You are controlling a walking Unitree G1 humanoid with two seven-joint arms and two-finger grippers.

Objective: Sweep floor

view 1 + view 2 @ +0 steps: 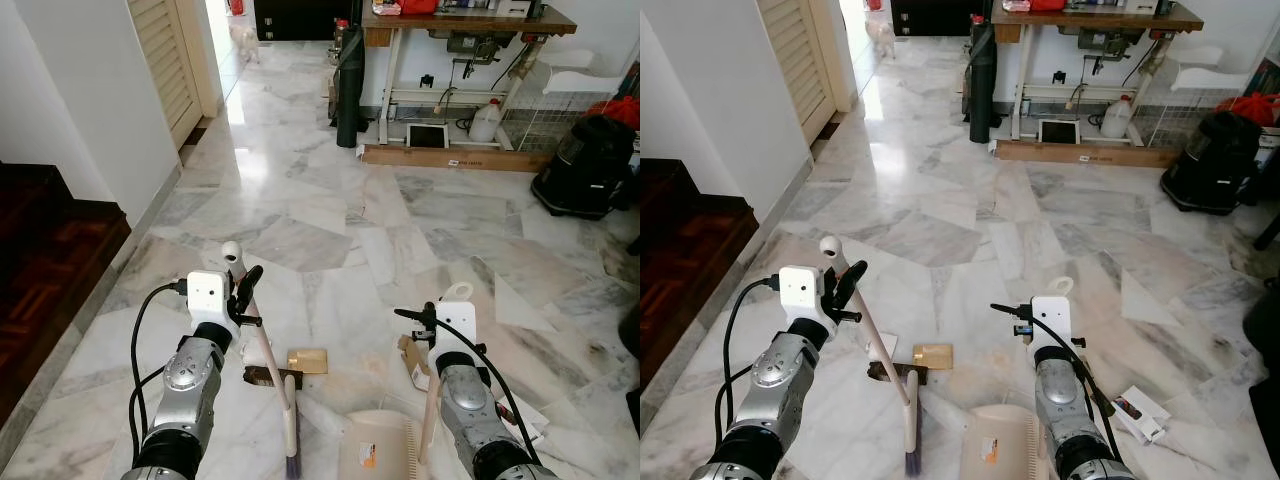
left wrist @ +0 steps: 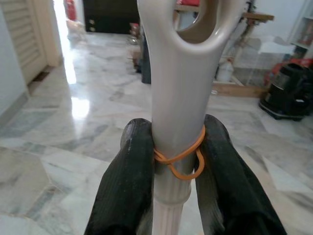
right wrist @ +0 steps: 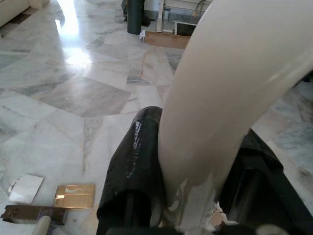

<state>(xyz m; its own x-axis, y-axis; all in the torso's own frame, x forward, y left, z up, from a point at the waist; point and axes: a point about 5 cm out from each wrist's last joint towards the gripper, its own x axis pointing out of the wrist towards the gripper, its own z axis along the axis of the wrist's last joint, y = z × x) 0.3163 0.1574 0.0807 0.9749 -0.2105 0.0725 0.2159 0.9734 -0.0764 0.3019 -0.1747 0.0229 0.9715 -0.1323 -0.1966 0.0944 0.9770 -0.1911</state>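
This is a lived-in home, an open room with a polished marble floor [image 1: 330, 230] in grey and cream slabs. A louvred door [image 1: 165, 60] stands beside a white wall, and dark wooden steps [image 1: 45, 270] rise at the robot's left. At the far side a wooden worktop [image 1: 465, 22] carries clutter, with a white jug [image 1: 486, 122] beneath it, wire racks [image 1: 560, 110] alongside and a black vacuum cleaner [image 1: 588, 165] parked near them.
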